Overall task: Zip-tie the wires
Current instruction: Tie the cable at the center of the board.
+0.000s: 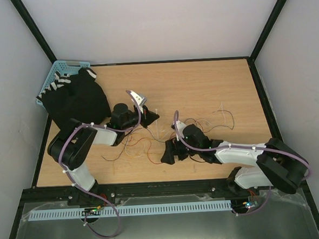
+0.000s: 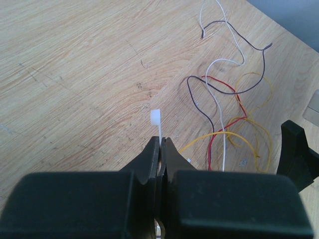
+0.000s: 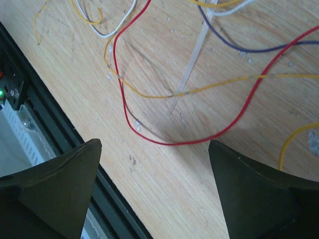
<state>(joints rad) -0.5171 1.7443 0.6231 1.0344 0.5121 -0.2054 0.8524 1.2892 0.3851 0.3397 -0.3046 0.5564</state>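
The wires (image 1: 139, 148) are thin red, yellow, white and dark strands spread loosely over the wooden table between both grippers. My left gripper (image 1: 150, 118) is shut on the zip tie (image 2: 160, 130). The tie's white head pokes out just past the fingertips, above the table, left of the wires (image 2: 224, 94). My right gripper (image 1: 170, 151) is open and empty, low over the table near its front edge. A red wire loop (image 3: 164, 143) lies just ahead of its fingers (image 3: 65, 184). A pale pointed strip (image 3: 192, 67) lies among those wires; I cannot tell if it is the same tie.
A blue basket (image 1: 59, 69) with black cloth (image 1: 77, 97) over it sits at the back left corner. The black frame rail (image 3: 50, 124) runs along the table's front edge, close to my right gripper. A black finger of the right gripper (image 2: 296, 149) shows in the left wrist view.
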